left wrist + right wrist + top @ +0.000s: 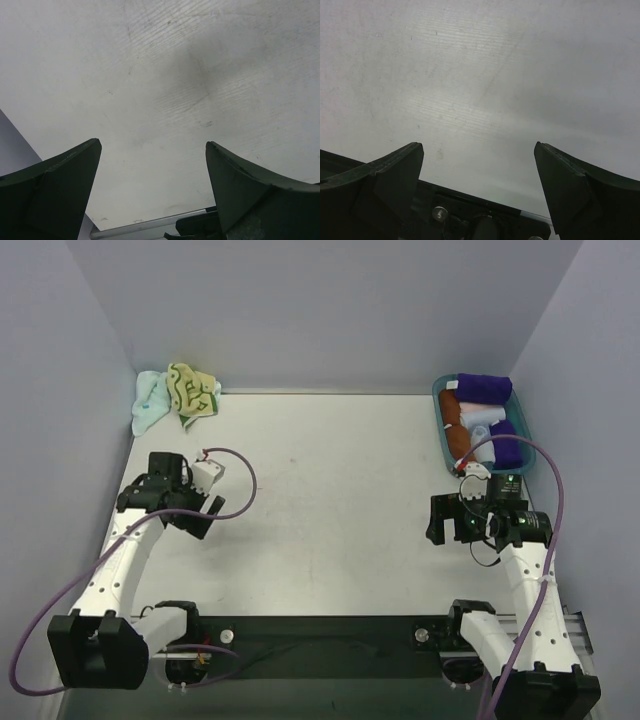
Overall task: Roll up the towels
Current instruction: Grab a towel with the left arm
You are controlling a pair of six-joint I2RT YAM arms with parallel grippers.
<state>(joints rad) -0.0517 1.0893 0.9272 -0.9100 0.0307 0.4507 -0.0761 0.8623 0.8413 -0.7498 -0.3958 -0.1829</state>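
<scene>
Arm bases at near edge, black rail (330, 632) btwn them, purple cables (254, 480) looping off both arms. L gripper (188, 502) hovers over near-left part of white scuffed tabletop (330, 490), jaws spread wide, holding nothing. L wrist view shows its two dark fingers (55, 190) well apart w/ only bare table surface btwn. R gripper (447, 520) over near-right part of table, jaws also spread wide, empty. R wrist view same: dark fingers (580, 185) far apart, bare table btwn. Both grippers well apart from the cloths.

Far-right: teal plastic basket (440, 435) against right wall, w/ purple rolls (485, 388), orange roll (455, 425) and white roll (482, 426) packed inside.

Far-left corner: task towels, both crumpled, unrolled, lying on table. Pale yellow soft towel w/ green squiggle marks (195, 390) sits right of and touching plain mint-aqua towel (150, 405); yellow one seems to overlap aqua one's right edge. Aqua towel is against left wall. Pale lavender walls (330, 310) close scene on left, far, right.
</scene>
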